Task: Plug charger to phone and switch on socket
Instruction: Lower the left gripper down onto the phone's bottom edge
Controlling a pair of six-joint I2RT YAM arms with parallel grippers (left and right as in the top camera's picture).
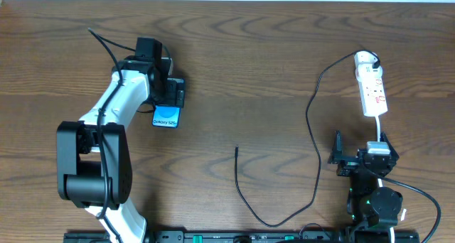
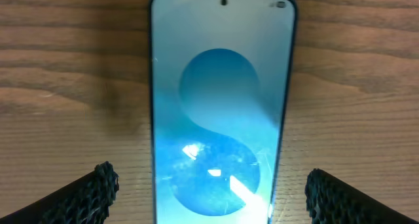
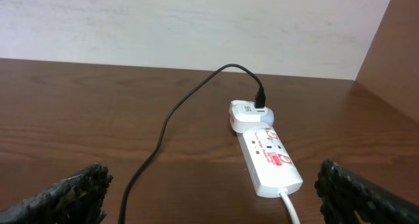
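Phone (image 2: 222, 106) lies flat toward the desk's (image 1: 249, 58) rear left corner, between the left gripper's (image 2: 209, 191) wide-spread fingers, ungripped. Charger (image 1: 313, 129) runs from the socket (image 1: 372, 90) at rear right, its free tip mid-desk. Right gripper (image 3: 209, 198) gapes empty. Plugging and switching look not yet done.

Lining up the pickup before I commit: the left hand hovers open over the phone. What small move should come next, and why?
Probably lower the left hand a little and close it on the phone. Its fingers stand open on either side of the phone's long edges, and the phone lies flat and unheld. The charger tip lies loose, well away from it, so the phone likely needs securing first.
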